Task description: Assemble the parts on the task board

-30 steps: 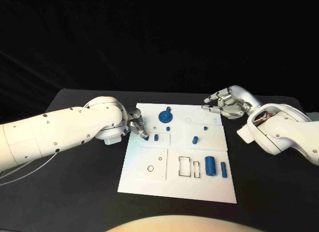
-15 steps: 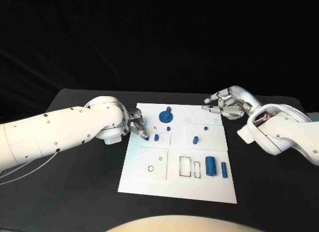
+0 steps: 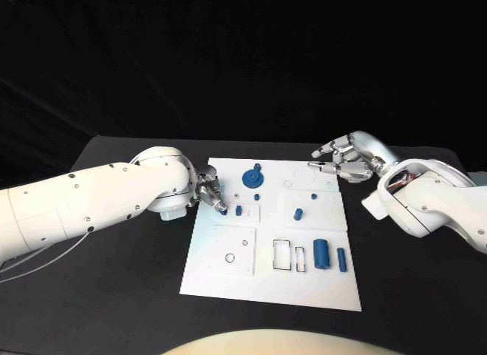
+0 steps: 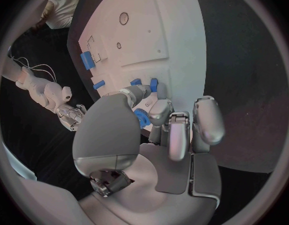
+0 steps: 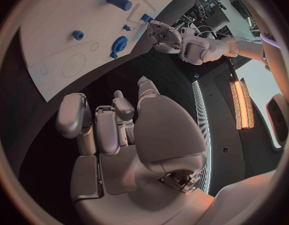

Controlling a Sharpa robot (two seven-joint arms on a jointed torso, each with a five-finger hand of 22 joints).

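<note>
Left robot hand (image 3: 209, 194) pinches blue part (image 4: 142, 118) at board (image 3: 233, 277) left edge; next, seat it. Right robot hand (image 3: 344, 159) curled, empty, beyond board's far corner.

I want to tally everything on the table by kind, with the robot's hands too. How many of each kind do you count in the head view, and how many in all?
blue round disc: 1
blue cylinder: 1
blue slim bar: 1
small blue pieces lying free: 5
held blue piece, pinched by the left hand: 1
task board: 1
silver hands, counting the right hand: 2
Total: 12
</note>
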